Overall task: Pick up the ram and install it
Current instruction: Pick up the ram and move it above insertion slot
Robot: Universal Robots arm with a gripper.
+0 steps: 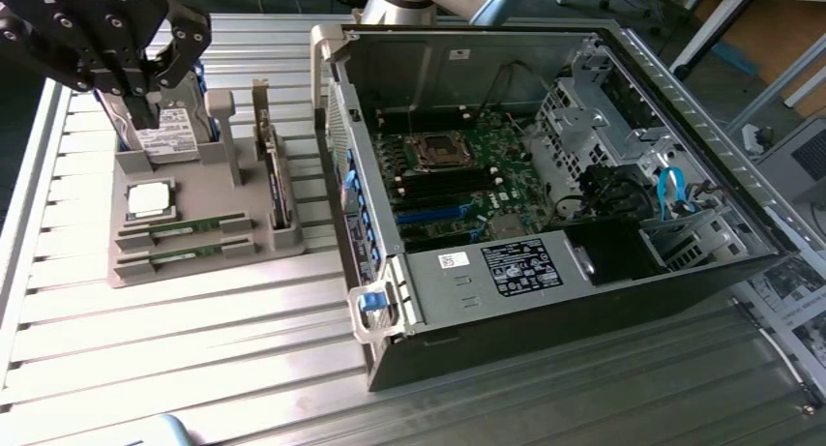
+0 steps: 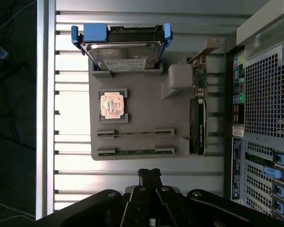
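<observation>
Ram (image 1: 193, 225) not picked yet. Green stick sits on edge in a slot of the grey tray (image 1: 207, 199); second stick (image 1: 191, 253) sits in the parallel slot just beside it. Tray lies on the slatted counter (image 1: 155, 369), near the counter's edge on the exterior view's left.

Pincer (image 1: 135, 105) hangs above the tray's far end, clenched, fingers together, nothing between them, touching nothing. It is well apart from both sticks. Hard drive (image 1: 168, 136) stands upright in its holder, below the pincer in the exterior view. CPU chip (image 1: 149, 199) lies flat in its pocket, between hard drive and sticks. Expansion card (image 1: 274, 170) stands on edge along the tray's side toward the PC case (image 1: 543, 320).

Case is open, side panel off, motherboard (image 1: 471, 175) exposed. It sits just beside the tray, toward the counter's edge on the exterior view's right. Long memory slots next to the processor socket look empty, though too small to be sure.

Progress, as a judgement: very start. Grasp not made, lift not made, carry to the case not made, seating in a slot not made. Nothing of the task shows as done; whole pick and install left.
</observation>
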